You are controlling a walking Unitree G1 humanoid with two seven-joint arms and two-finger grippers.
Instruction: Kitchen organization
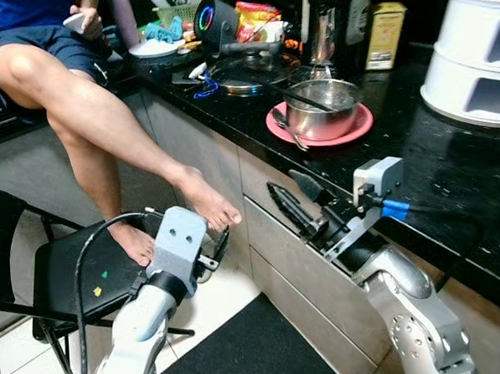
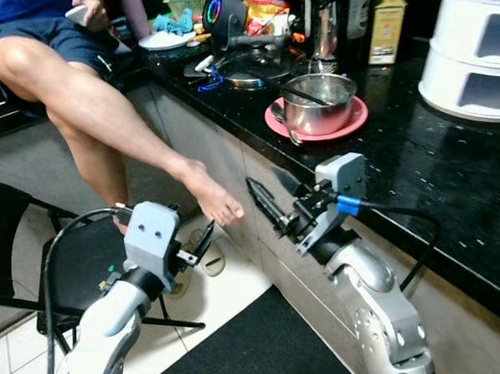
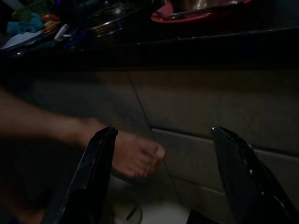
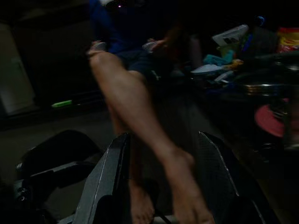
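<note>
Both pincers spread, empty: right pincer [image 1: 294, 203] by drawer front [image 1: 304, 259] under black worktop [image 1: 451, 185]; left pincer [image 1: 215, 249] low near person's foot [image 1: 209, 202]. Steel pot [image 1: 321, 108] on pink plate [image 1: 352, 130]. Raise right arm slowly, clear of worktop edge and foot.

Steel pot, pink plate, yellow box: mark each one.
steel pot [image 1: 323, 108], left eye view, its outer wall.
pink plate [image 1: 361, 124], left eye view, its right rim.
yellow box [image 1: 385, 35], left eye view, its front face.

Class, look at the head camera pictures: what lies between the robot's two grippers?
A person's bare foot hangs between the left gripper and right gripper, before the cabinet drawer front. Both eye views show it.
</note>
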